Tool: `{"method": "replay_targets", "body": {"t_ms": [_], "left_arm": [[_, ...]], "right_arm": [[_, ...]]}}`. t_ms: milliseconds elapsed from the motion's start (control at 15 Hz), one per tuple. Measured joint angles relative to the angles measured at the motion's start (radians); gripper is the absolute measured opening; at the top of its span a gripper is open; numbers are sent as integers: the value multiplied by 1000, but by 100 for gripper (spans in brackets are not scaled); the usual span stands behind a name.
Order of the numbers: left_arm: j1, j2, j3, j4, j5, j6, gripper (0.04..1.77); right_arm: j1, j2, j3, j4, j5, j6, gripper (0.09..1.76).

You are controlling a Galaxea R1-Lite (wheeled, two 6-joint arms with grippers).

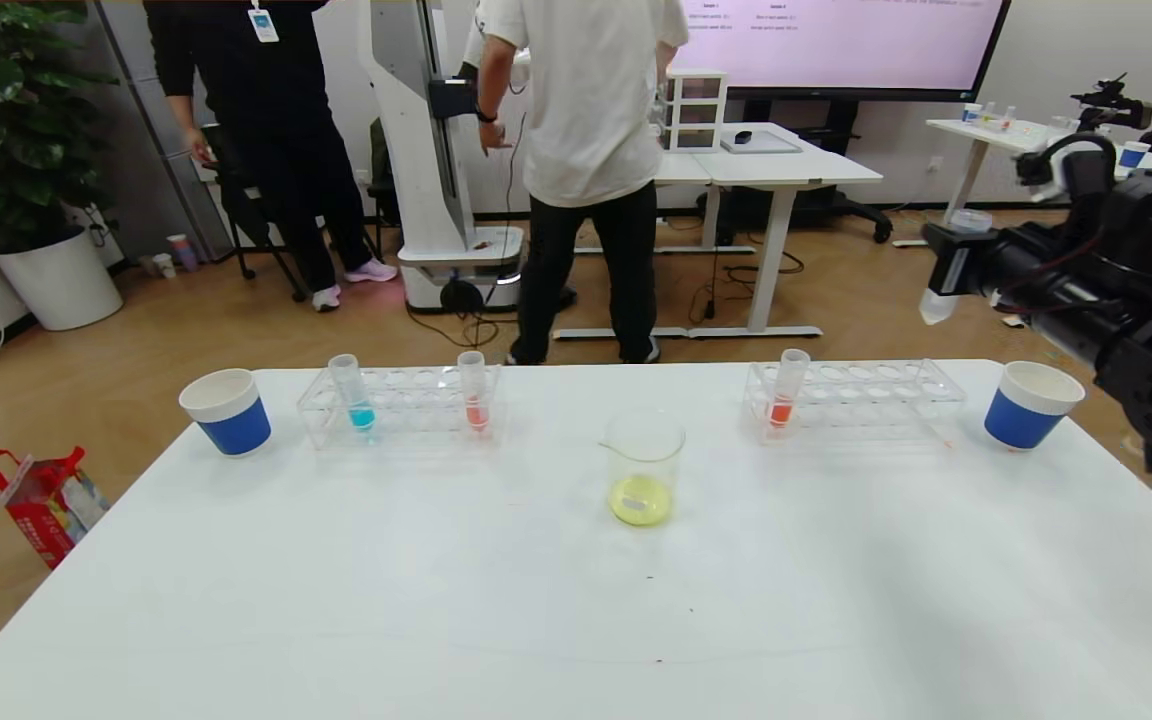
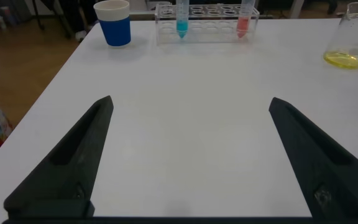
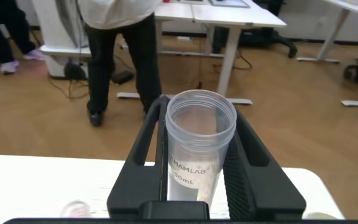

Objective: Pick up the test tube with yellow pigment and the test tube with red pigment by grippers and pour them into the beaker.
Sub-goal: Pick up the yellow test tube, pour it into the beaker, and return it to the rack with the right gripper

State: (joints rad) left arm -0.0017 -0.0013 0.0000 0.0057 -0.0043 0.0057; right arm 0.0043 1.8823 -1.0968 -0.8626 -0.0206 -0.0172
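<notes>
Behind your white tabletop (image 1: 496, 600) lies a wood-floored room: a potted plant (image 1: 6, 120) at the far left, two people (image 1: 586, 150) standing by a white stand, desks and a large lit screen (image 1: 836, 40) beyond.

Counting across the tabletop from left to right, you have two blue-and-white paper cups, the left cup (image 1: 226, 411) near one edge and the right cup (image 1: 1030, 404) near the other. Between them stand two clear racks. The left rack (image 1: 396, 403) holds two tubes: one with blue liquid (image 1: 353, 393) and the test tube with red pigment (image 1: 474, 391). The single beaker (image 1: 644, 468) stands in the middle, nearer you than the racks, with yellow liquid in its bottom. The right rack (image 1: 854, 398) holds one tube with orange-red liquid (image 1: 786, 388).

Your left end effector (image 2: 188, 155) hovers low over bare tabletop, fingers spread wide with nothing between them. Your right end effector (image 1: 946, 275) is raised at the far right, above and beyond the right rack, fingers clamped on the test tube with yellow pigment (image 3: 199, 149), which looks nearly drained, its mouth facing the wrist camera.
</notes>
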Motion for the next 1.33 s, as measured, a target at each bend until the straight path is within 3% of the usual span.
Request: {"method": "replay_targets", "body": {"t_ms": [533, 1333], "left_arm": [[0, 0, 0, 0, 0, 0, 175], [0, 0, 0, 0, 0, 0, 175]], "right_arm": [[-300, 114, -64, 26, 5, -52, 51], [-329, 308, -25, -150, 3, -45, 51]]}}
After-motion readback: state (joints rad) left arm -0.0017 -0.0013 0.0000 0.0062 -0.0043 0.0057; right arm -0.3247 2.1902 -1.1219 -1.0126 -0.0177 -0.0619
